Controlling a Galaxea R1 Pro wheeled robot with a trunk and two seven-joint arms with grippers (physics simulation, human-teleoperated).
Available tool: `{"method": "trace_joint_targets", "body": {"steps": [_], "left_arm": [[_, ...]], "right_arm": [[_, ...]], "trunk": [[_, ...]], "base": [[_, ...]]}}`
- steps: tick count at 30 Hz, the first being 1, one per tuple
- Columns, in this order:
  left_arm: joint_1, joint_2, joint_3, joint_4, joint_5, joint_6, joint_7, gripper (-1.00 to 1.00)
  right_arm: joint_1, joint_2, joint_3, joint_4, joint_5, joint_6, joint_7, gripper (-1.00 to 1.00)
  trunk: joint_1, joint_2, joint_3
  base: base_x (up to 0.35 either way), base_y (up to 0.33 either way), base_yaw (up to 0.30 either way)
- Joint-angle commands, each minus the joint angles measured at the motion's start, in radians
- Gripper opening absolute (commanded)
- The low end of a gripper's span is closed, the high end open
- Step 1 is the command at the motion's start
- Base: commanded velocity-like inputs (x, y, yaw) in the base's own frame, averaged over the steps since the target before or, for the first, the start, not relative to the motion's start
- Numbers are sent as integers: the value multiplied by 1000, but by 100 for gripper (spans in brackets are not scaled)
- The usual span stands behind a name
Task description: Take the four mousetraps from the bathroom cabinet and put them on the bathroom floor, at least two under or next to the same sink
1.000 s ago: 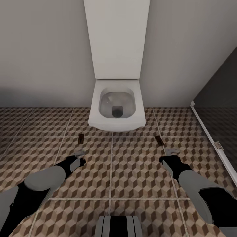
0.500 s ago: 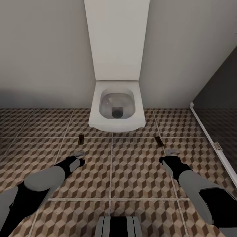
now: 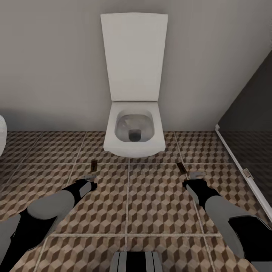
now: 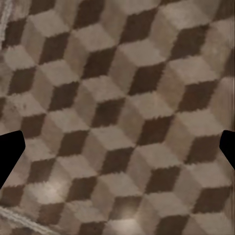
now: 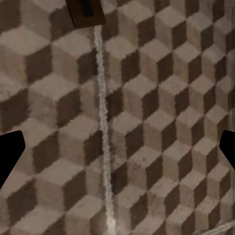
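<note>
Two small dark mousetraps lie flat on the cube-patterned bathroom floor (image 3: 151,204), one (image 3: 93,165) left of the toilet's front and one (image 3: 182,167) right of it. My left gripper (image 3: 90,176) hangs open just short of the left trap, over bare tile (image 4: 122,98). My right gripper (image 3: 197,175) is open too, a little to the right of the other trap, which appears as a brown piece (image 5: 87,12) beside a grout line ahead of the fingers. Nothing is between either pair of fingers. The cabinet is out of view, and only the sink's edge shows at the left.
A white wall-hung toilet (image 3: 133,134) with its lid up stands straight ahead against the grey wall. A dark glass panel with a white frame (image 3: 236,162) runs along the right. The white rounded sink (image 3: 2,136) pokes in at the left edge.
The whole picture has slid downward and the toilet looks slightly smaller, so the camera has moved. Both mousetraps lie still on the floor. Both grippers stay open.
</note>
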Motion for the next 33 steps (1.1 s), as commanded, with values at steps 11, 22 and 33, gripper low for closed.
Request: {"method": "trace_joint_targets", "body": {"steps": [11,22,33], "left_arm": [[-1,-1,-4,-6,7,4,2,100],[-1,0,-3,-8,7,4,2,100],[-1,0,-3,-9,7,4,2,100]], "right_arm": [[3,0,8,-2,-8,6,0,100],[6,0,8,-1,-8,6,33,100],[7,0,8,-1,-8,6,47,100]], "trunk": [[-5,2,42],[-10,5,85],[-15,8,127]], "base": [[0,0,0],[0,0,0],[0,0,0]]}}
